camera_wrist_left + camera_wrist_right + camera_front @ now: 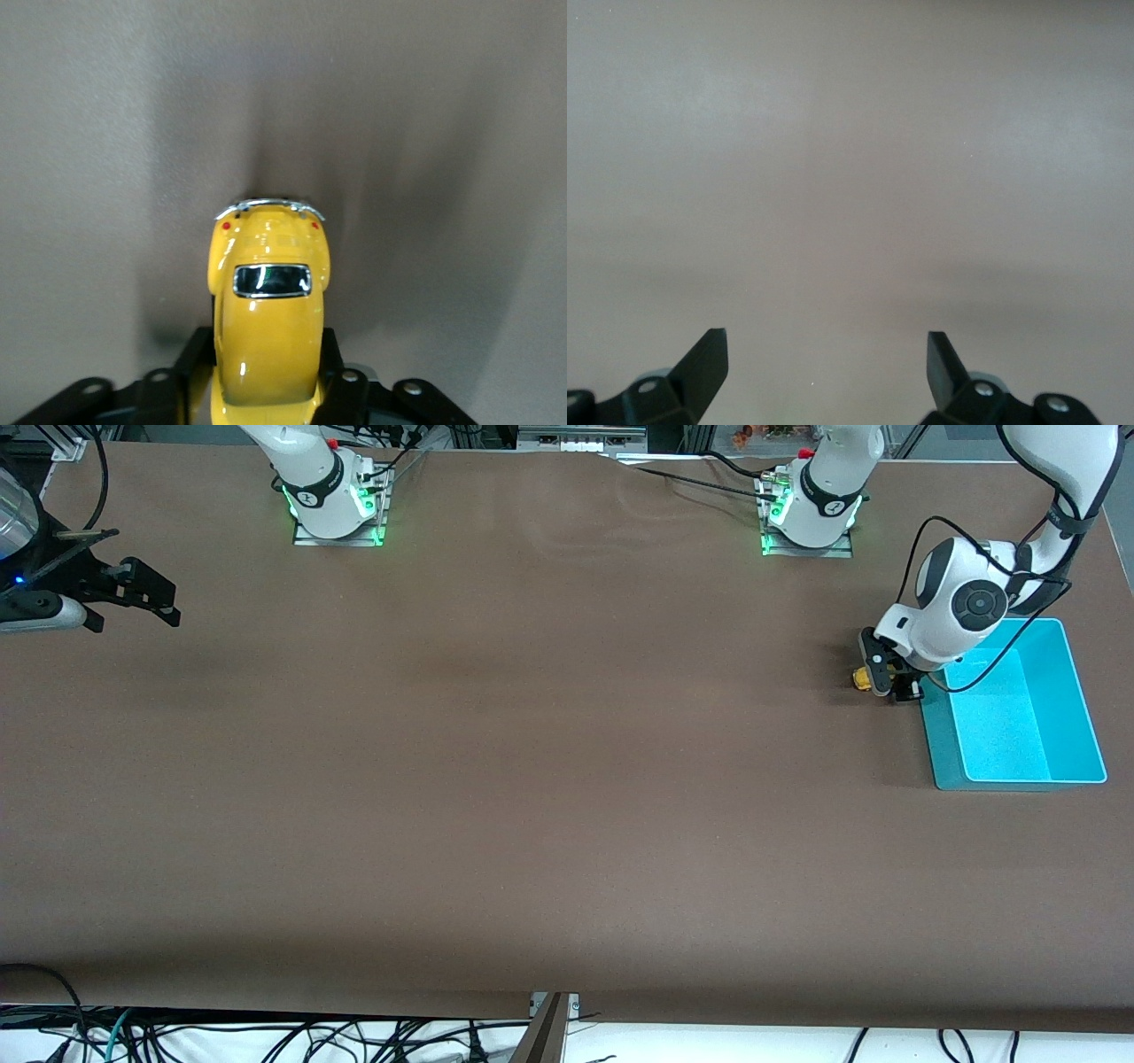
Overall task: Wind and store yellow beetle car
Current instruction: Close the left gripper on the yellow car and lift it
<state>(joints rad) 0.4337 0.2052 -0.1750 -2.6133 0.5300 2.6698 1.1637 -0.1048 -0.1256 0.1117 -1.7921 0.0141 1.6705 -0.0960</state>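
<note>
White glossy arms, black joint bands, green-lit bases, black cables

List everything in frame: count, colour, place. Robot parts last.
yellow beetle car: 1, yellow with dark windows, between the fingers of the left gripper, low at the brown table, beside the bin on the side toward the right arm's end.
bin: 1, turquoise, open-topped, on the table at the left arm's end; nothing visible inside.
table: 1, brown surface.
cables: several, dark, below the table edge nearest the front camera.
left gripper: 1, black fingers on a white arm, closing on the car beside the bin.
right gripper: 1, black, fingers open, waiting above the right arm's end of the table.
</note>
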